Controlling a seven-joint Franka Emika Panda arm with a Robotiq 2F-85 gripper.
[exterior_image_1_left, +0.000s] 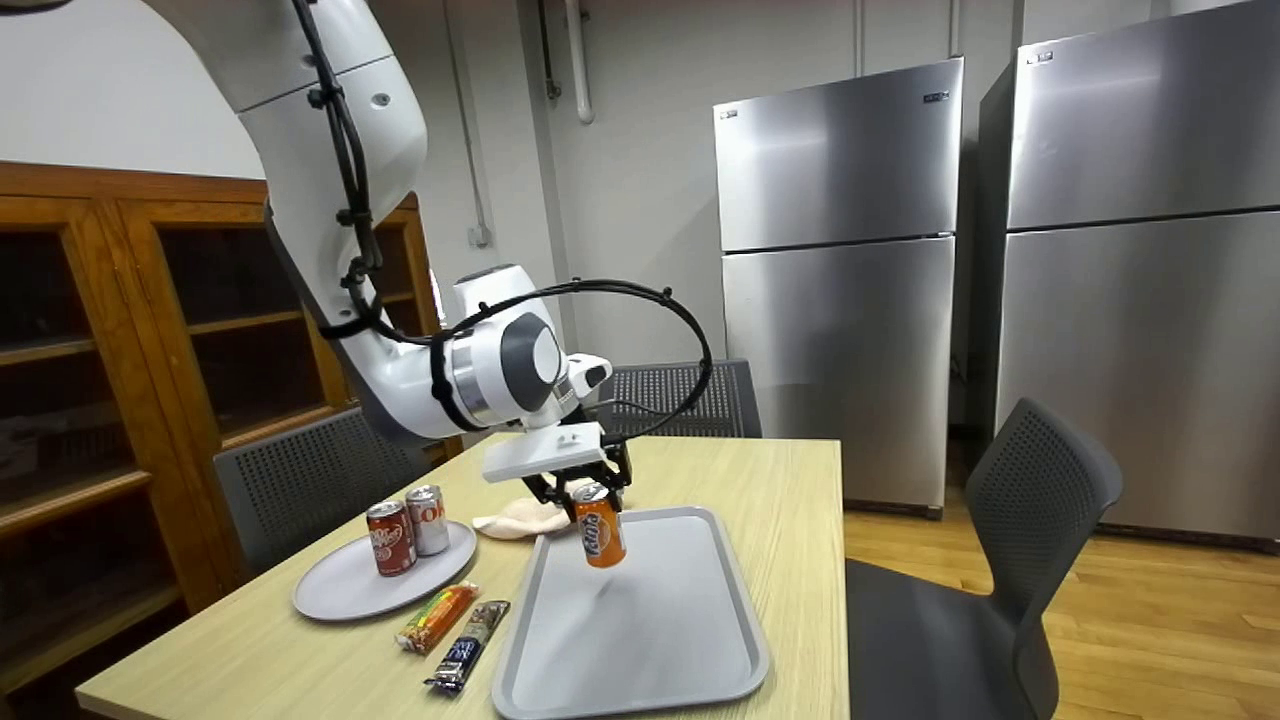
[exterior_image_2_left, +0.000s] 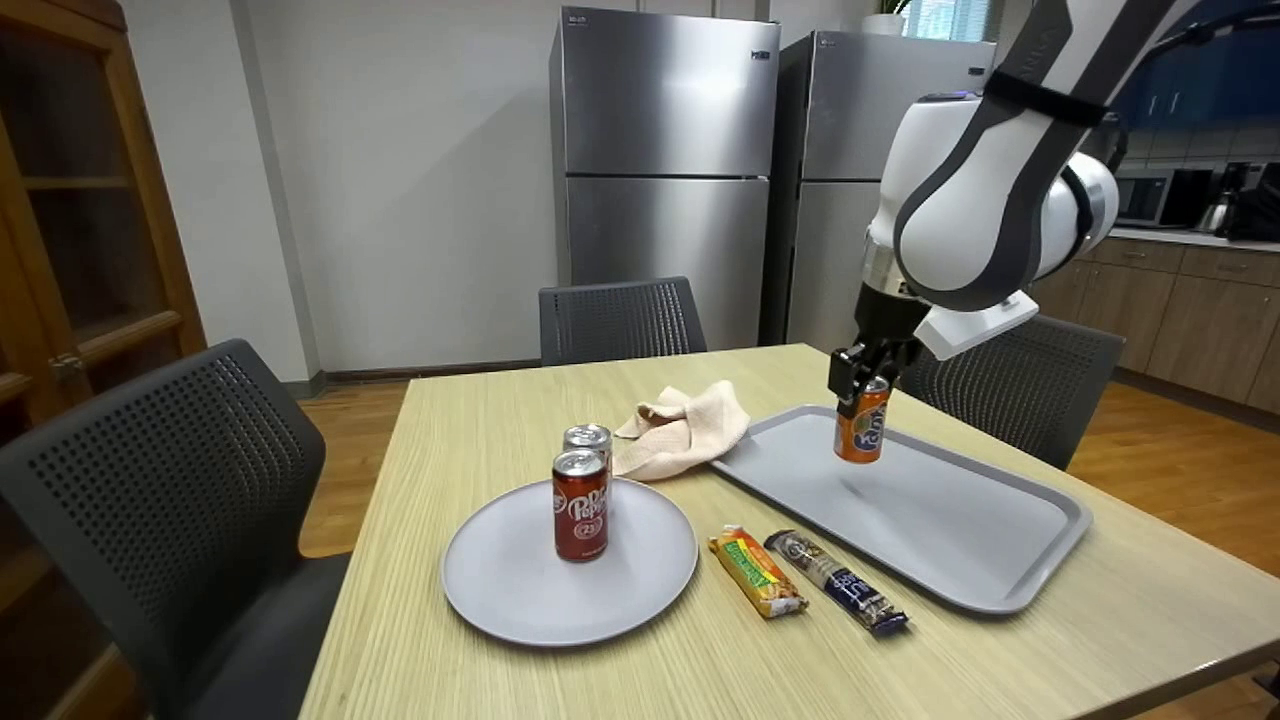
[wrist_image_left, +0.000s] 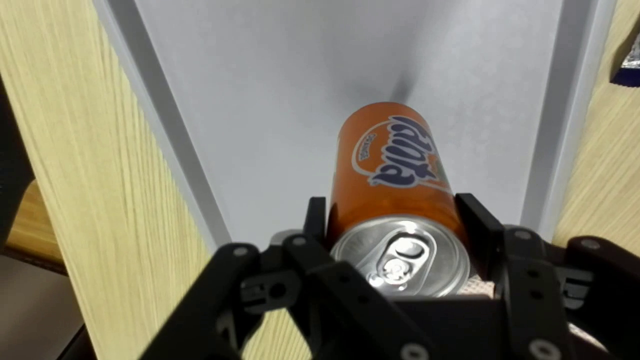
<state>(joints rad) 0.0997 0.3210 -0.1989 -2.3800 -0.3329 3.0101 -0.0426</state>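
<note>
Leftmost in an exterior view, the Dr Pepper can (exterior_image_2_left: 580, 505) and a silver can (exterior_image_2_left: 587, 436) stand close together on the round plate (exterior_image_2_left: 505, 592); a low swing that way could knock one into the other. Next comes the crumpled towel (exterior_image_2_left: 690, 430), whose folds would give a can poor footing. The orange-and-green snack bar (exterior_image_2_left: 757, 572) and the dark snack bar (exterior_image_2_left: 838, 582) lie side by side on the worktop (exterior_image_2_left: 480, 425). Then the Fanta can (exterior_image_2_left: 862, 440) hangs above the grey tray (exterior_image_2_left: 960, 530), its upper part grasped between the jaws. It leans slightly, so if lowered like this, its bottom edge would probably meet the tray first, and the can could topple once let go. Its smooth metal might also slip if the hold is weak. Rightmost, the arm (exterior_image_2_left: 965, 240) slopes down from above, folds back at the wrist and points the jaws downward at a slight slant.
</note>
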